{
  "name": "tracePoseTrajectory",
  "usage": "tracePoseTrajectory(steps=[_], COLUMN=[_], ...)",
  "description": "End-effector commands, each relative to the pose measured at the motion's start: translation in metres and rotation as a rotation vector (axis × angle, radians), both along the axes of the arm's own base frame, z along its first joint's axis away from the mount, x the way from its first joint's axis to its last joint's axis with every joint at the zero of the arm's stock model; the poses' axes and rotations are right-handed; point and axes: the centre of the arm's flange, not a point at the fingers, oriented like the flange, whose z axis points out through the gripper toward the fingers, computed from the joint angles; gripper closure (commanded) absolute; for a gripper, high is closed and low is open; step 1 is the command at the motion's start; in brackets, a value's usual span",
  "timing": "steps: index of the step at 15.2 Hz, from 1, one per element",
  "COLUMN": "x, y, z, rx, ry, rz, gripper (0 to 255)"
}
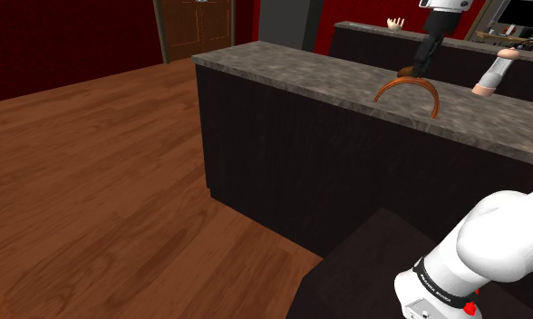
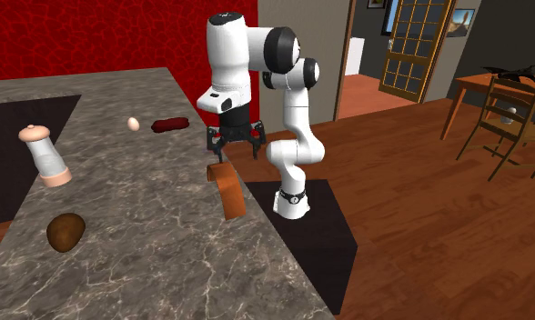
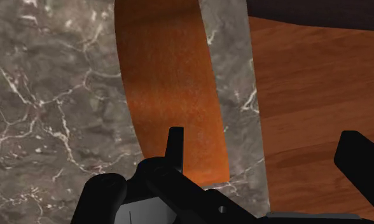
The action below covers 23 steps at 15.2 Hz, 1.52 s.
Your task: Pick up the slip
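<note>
Grey marble surface (image 2: 120, 245), second exterior view: orange-brown slip (image 2: 227, 189) arches at its right edge. End effector (image 2: 234, 147) hovers just above the slip's far end, fingers spread. Band runs lengthwise away, under one finger, not centred in the gap.

So the all-black two-finger gripper (image 2: 236, 150) hangs right above the orange-brown curved strip (image 2: 229, 193), fingers spread apart. The strip arches up near the edge of the grey marbled countertop (image 2: 147, 264). Also on there: a brown roundish lump (image 2: 65, 232), a white-and-pink cylinder (image 2: 45, 155), a pale egg (image 2: 134, 123) and a dark red lump (image 2: 170, 125).
</note>
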Motion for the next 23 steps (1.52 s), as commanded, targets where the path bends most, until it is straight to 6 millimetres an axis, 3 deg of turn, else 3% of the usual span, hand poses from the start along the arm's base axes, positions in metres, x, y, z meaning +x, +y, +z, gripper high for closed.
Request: tracePoseTrajectory(steps=[1, 3, 10, 12, 13, 23], x=[0.008, 0.014, 0.014, 0.014, 0.014, 0.014], y=[-0.026, -0.042, -0.042, -0.042, -0.042, -0.042], z=[0.007, 0.012, -0.028, -0.028, -0.028, -0.023], rx=[-0.001, -0.001, -0.001, -0.001, -0.001, -0.001], ry=[-0.004, -0.006, -0.006, -0.006, -0.006, -0.006], rz=[0.011, 0.017, 0.017, 0.017, 0.017, 0.017], gripper=[0, 0, 0, 0, 255, 255])
